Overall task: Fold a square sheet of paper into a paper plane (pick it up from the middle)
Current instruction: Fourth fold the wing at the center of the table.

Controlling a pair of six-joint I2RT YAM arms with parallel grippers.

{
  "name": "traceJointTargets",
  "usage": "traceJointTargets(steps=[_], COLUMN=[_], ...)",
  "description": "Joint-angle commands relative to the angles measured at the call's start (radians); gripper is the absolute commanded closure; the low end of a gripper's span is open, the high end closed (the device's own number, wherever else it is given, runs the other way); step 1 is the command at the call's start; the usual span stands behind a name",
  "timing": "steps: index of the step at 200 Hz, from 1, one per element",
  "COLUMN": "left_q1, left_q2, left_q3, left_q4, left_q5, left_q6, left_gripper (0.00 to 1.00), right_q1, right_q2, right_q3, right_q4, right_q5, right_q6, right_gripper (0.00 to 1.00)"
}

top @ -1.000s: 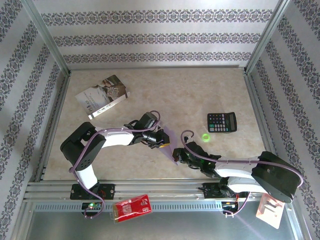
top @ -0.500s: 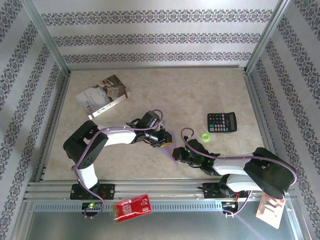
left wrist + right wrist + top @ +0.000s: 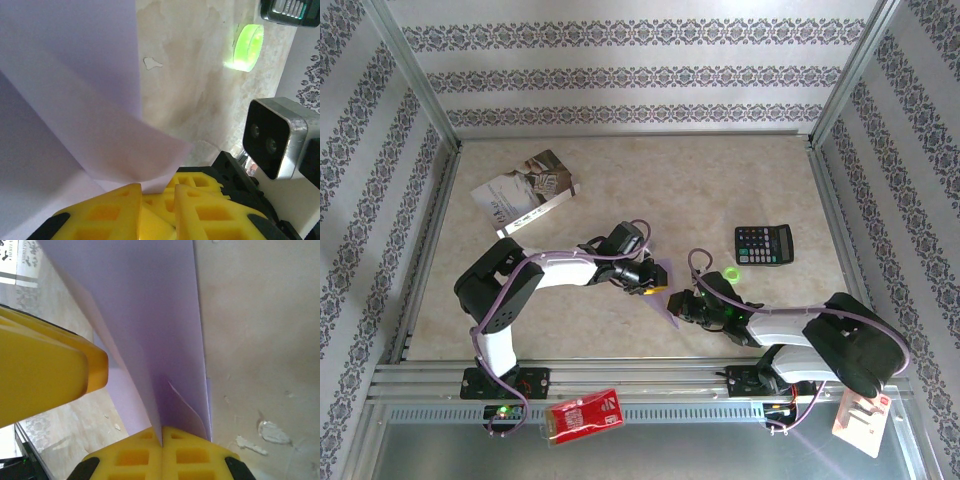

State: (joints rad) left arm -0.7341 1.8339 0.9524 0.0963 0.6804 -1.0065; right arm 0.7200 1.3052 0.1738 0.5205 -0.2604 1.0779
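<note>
**A:** Marbled beige worktop (image 3: 620, 180), patterned walls on three sides. Where is the paper?

**B:** The lilac sheet (image 3: 661, 272) is just below the middle of the overhead frame, partly folded and spanning the gap between the two arms. It also takes up the upper left of the left wrist view.

**A:** Who has hold of it?

**B:** The right pincer (image 3: 162, 432) is clenched on a folded edge, and the layers vanish into the seam between its jaws. On the left pincer (image 3: 156, 192) a folded corner runs down between jaws that stand close together. Whether they actually pinch it, I cannot tell.

**A:** How will it handle?

**B:** I'd judge it feather-light, limp and smooth enough to slip from plastic pads. It would crumple or tear easily if the arms pulled apart. Take it on a doubled edge beside a crease, where it should be stiffest.

**A:** Anything nearby?

**B:** A green ring (image 3: 731, 272) lies just right of it, with a calculator (image 3: 763, 244) above that. A booklet (image 3: 525, 190) sits at upper left.
</note>
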Motion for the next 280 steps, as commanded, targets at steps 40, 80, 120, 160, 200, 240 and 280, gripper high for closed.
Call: traceJointTargets(steps=[40, 80, 120, 160, 200, 240, 280], left_q1=[-0.016, -0.016, -0.018, -0.017, -0.016, -0.011, -0.002], left_q2=[0.01, 0.007, 0.024, 0.052, 0.066, 0.08, 0.083], left_q3=[0.041, 0.055, 0.069, 0.091, 0.1, 0.105, 0.091], left_q4=[-0.061, -0.1, -0.114, -0.128, -0.127, -0.129, -0.126], left_q5=[-0.001, -0.014, -0.012, -0.011, -0.014, -0.019, -0.031], left_q6=[0.053, 0.089, 0.107, 0.125, 0.13, 0.136, 0.139], left_gripper=[0.77, 0.77, 0.76, 0.76, 0.76, 0.76, 0.76], right_q1=[-0.033, -0.059, -0.08, -0.097, -0.109, -0.114, -0.116], right_q2=[0.021, 0.043, 0.059, 0.079, 0.085, 0.098, 0.102], right_q3=[0.01, 0.021, 0.029, 0.038, 0.044, 0.049, 0.052], right_q4=[0.015, 0.016, 0.018, 0.018, 0.013, 0.008, 0.005], right_q5=[-0.081, -0.126, -0.162, -0.187, -0.2, -0.207, -0.209], right_q6=[-0.004, -0.003, 0.004, 0.008, 0.008, 0.003, 0.001], right_gripper=[1.0, 1.0, 1.0, 1.0, 1.0, 1.0, 1.0])
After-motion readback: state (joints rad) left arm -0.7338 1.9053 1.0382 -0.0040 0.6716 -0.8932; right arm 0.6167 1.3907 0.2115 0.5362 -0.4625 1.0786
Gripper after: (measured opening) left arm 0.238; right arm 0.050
